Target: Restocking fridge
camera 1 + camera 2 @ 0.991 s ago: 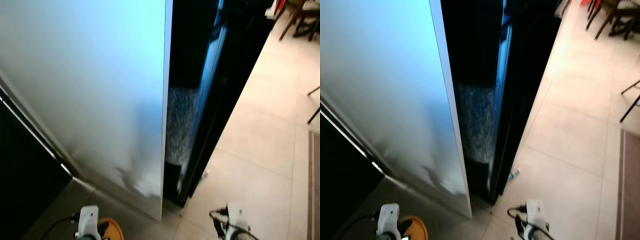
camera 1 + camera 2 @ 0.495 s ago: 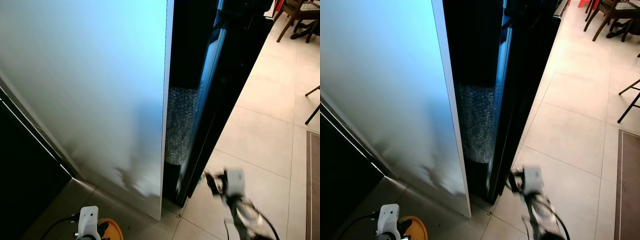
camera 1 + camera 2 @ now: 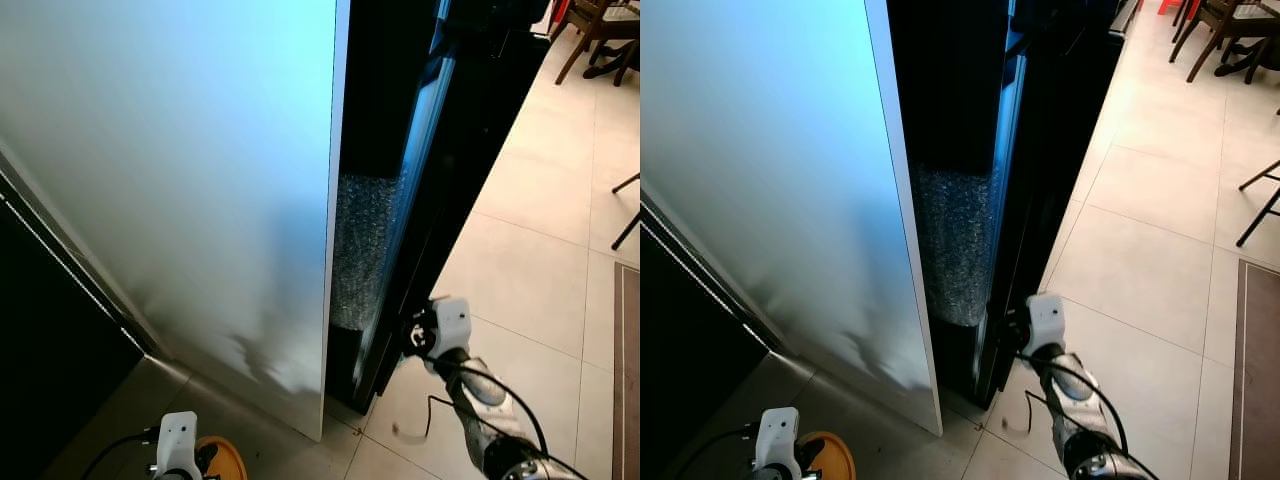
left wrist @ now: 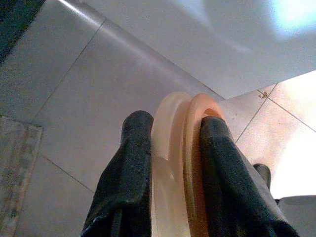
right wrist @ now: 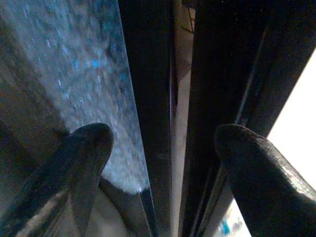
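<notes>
Door-opening step: right gripper [image 5: 163,148], fingers spread, straddles the black fridge door's edge [image 3: 420,230] mid-frame and next must close and pull, while left gripper [image 4: 170,148] at bottom left clamps an orange plate [image 4: 185,163].

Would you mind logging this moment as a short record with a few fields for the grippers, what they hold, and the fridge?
left gripper: shut on an orange ring-shaped item, held low over the floor
right gripper: open, fingers either side of the dark door's edge
fridge: dark door ajar beside a tall white panel
gap: bubble-textured sheet inside
floor: pale tiles
background: chairs at far right
</notes>
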Motion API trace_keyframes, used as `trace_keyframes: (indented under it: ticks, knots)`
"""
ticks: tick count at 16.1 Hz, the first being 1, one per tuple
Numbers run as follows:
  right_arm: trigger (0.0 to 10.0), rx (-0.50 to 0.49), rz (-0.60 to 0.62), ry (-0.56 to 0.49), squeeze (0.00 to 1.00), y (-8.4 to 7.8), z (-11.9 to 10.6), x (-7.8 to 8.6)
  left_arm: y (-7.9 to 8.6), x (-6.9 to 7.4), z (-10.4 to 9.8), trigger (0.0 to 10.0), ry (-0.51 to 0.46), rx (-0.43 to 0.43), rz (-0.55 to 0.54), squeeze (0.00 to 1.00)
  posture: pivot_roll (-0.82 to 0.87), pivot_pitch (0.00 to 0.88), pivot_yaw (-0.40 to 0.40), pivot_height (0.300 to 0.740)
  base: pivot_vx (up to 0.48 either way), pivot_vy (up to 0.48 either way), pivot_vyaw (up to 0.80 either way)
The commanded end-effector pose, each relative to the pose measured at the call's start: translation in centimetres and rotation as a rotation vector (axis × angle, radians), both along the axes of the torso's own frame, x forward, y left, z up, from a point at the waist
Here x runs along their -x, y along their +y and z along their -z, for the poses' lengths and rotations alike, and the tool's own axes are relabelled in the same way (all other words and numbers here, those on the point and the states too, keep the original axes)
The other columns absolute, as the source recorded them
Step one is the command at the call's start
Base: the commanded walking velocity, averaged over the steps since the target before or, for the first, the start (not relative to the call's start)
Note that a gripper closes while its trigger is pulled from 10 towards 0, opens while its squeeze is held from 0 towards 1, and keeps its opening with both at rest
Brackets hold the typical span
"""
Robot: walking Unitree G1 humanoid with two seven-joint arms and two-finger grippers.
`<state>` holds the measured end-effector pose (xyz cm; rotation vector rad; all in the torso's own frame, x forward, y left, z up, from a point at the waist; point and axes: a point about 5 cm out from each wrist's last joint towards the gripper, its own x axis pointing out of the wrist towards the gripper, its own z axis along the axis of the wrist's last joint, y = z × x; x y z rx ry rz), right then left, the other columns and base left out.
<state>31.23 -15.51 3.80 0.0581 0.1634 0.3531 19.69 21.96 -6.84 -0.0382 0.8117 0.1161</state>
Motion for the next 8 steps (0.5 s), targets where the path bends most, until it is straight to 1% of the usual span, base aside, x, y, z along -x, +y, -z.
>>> trace_keyframes:
  ticks: [1, 4, 6, 8]
  knots:
    - [10.0, 0.003, -0.015, -0.030, 0.00, -0.1, -0.9, -0.6, -0.6, 2.3, 1.4, 10.0, 0.107, 0.016, 0.010, 0.00, -0.08, 0.090, -0.014, 0.740, 0.000, 0.000, 0.00]
    - [10.0, -0.001, -0.012, -0.039, 0.00, 0.0, -1.3, -1.0, -1.3, 2.2, 1.5, 10.0, 0.107, 0.020, 0.018, 0.00, -0.08, 0.084, -0.015, 0.740, 0.000, 0.000, 0.00]
    - [10.0, -0.005, -0.025, -0.052, 0.00, 0.4, -1.8, -1.4, -2.0, 2.0, 1.6, 10.0, 0.107, 0.025, 0.021, 0.00, -0.07, 0.079, -0.016, 0.740, 0.000, 0.000, 0.00]
    - [10.0, -0.009, -0.019, -0.077, 0.00, 0.8, -2.4, -1.8, -2.1, 2.2, 1.7, 10.0, 0.121, 0.022, 0.021, 0.00, -0.07, 0.075, -0.016, 0.740, 0.000, 0.000, 0.00]
